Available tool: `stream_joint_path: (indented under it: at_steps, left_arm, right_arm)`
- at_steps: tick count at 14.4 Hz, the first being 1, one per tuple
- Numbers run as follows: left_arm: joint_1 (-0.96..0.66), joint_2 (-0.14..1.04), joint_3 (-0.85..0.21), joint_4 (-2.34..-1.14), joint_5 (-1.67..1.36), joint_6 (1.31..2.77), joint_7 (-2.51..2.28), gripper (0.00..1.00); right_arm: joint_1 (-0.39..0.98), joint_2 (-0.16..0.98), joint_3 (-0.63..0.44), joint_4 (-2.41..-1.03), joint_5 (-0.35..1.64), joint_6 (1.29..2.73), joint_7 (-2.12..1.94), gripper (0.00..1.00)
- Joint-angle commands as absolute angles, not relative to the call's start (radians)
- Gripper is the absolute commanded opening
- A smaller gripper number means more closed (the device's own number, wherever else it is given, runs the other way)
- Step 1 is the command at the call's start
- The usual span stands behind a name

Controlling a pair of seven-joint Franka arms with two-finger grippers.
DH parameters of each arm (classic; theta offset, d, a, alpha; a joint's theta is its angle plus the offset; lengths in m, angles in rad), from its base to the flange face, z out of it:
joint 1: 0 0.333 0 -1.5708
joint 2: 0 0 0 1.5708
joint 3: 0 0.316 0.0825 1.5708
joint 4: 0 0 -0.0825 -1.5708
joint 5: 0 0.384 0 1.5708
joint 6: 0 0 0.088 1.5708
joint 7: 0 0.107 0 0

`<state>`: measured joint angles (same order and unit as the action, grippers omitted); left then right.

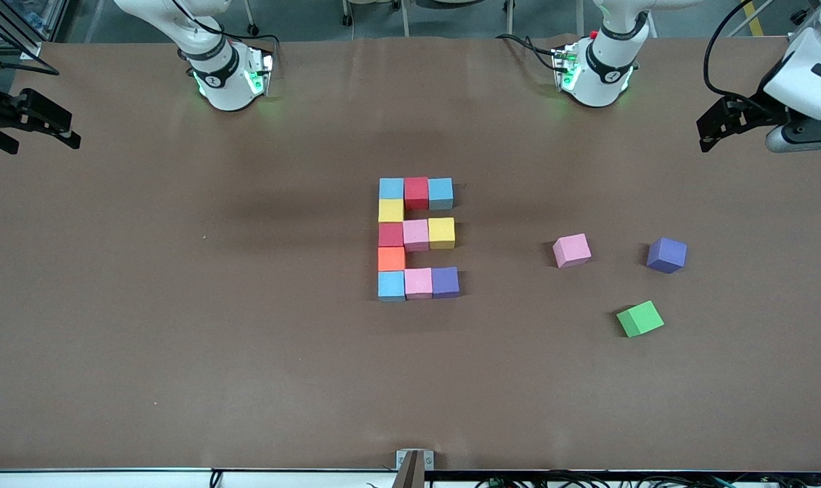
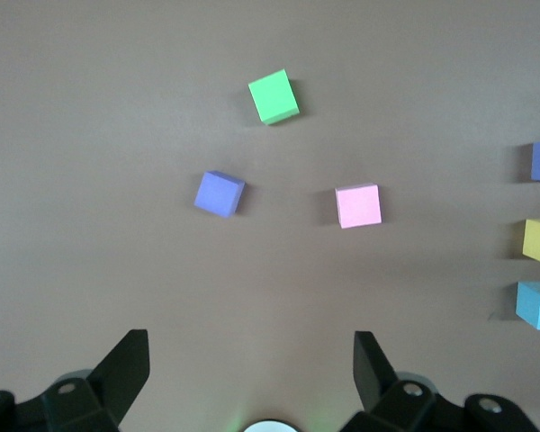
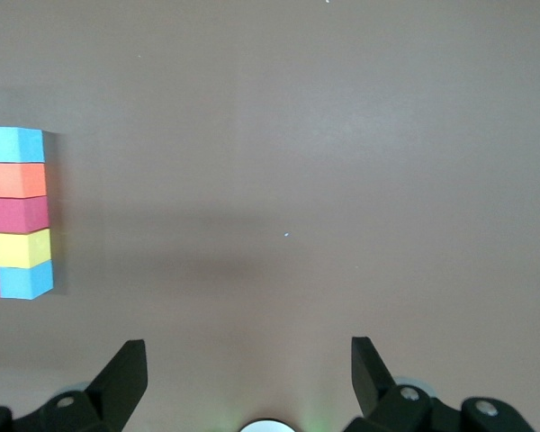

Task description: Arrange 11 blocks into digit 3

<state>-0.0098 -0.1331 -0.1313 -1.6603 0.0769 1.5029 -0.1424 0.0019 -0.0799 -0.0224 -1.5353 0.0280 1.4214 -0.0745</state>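
Observation:
Several blocks sit packed together mid-table. The farthest row is light blue (image 1: 391, 188), red (image 1: 416, 193), light blue (image 1: 441, 193). The middle row is red (image 1: 390, 234), pink (image 1: 415, 234), yellow (image 1: 441, 232). The nearest row is light blue (image 1: 391, 285), pink (image 1: 418, 282), purple (image 1: 445, 282). Yellow (image 1: 390, 210) and orange (image 1: 391, 258) blocks join the rows at the right arm's end. A loose pink block (image 1: 571, 250) and purple block (image 1: 666, 255) lie toward the left arm's end. My left gripper (image 1: 712, 132) (image 2: 250, 360) and right gripper (image 1: 44, 144) (image 3: 249, 364) are open, empty, raised at the table's ends.
A green cube (image 1: 640, 318) (image 2: 274, 96) lies nearer the front camera than the loose pink block (image 2: 358, 205) and purple block (image 2: 220, 193). The right wrist view shows the packed group's joined column, including the orange block (image 3: 18, 180). Brown table (image 1: 179, 305) surrounds everything.

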Motion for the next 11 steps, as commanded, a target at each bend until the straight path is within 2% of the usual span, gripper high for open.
stream_joint_path:
  at_steps: [1, 11]
  left_arm:
    - [-0.011, -0.156, -0.138, -1.684, 0.052, 1.497, -0.130, 1.00]
    - [-0.002, -0.118, -0.138, -1.638, 0.035, 1.488, -0.143, 1.00]
  right_arm:
    - [0.008, -0.103, -0.025, -1.554, -0.009, 1.419, -0.095, 1.00]
    - [0.005, -0.103, -0.028, -1.557, 0.014, 1.402, -0.083, 1.00]
